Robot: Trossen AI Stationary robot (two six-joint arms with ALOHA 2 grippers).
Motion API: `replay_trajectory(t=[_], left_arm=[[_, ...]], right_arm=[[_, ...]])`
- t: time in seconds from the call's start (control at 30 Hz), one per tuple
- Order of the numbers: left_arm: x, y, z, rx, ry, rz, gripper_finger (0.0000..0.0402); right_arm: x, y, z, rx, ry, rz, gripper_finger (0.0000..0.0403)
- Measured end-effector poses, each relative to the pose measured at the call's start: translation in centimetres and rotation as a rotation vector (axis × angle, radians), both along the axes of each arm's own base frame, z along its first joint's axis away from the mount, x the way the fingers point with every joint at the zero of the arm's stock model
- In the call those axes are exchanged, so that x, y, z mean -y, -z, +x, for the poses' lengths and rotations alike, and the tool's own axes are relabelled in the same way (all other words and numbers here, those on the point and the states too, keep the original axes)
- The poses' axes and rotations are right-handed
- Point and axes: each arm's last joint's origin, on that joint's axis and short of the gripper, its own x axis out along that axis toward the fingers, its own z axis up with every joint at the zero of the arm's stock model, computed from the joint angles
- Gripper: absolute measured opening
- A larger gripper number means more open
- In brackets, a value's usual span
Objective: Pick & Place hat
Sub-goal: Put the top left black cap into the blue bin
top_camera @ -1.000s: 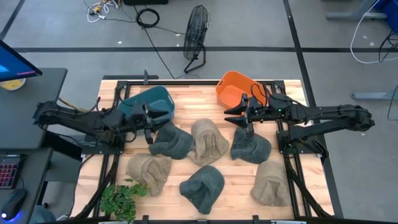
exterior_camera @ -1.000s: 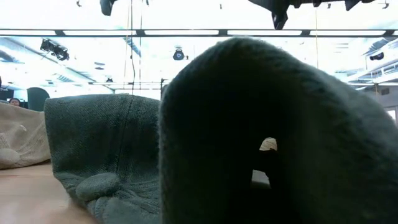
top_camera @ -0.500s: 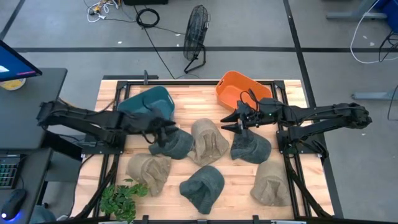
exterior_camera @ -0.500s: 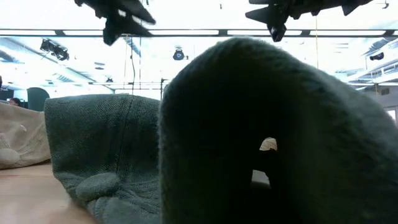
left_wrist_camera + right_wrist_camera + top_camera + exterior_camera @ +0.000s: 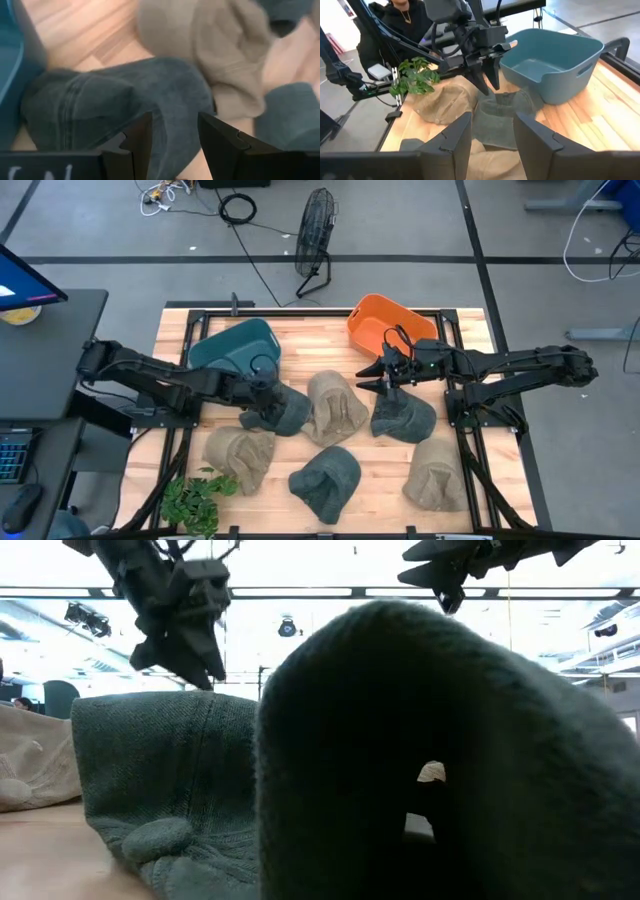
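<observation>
I see my left gripper point(image 5: 262, 392) low over the dark grey hat point(image 5: 277, 408) near the teal bin point(image 5: 235, 349), jaws open, the hat's crown between them in the left wrist view, not closed on it. Right gripper point(image 5: 386, 373) hangs above another dark hat point(image 5: 404, 418) by the orange bin point(image 5: 385, 320), jaws open, holding nothing. Tan hat point(image 5: 336, 406) lies between them on the desk point(image 5: 300, 340).

No brand, number or sign can be read anywhere. Only pale marks are seen on the left gripper point(image 5: 172, 145), cut off and illegible.
</observation>
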Motion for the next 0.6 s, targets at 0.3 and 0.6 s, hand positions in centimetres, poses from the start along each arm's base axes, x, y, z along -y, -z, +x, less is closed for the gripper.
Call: replay_trajectory(t=[0.3,0.6], left_arm=[[0.2,2.8,1.0,-0.111,-0.097,-0.055,0.0141],[0.3,4.2,1.7,-0.150,-0.113,-0.085,0.0192]], right_arm=[[0.0,0.1,0.0,-0.016,0.013,0.045,0.0151],[0.0,0.5,-0.2,-0.060,0.023,0.077,0.0151]])
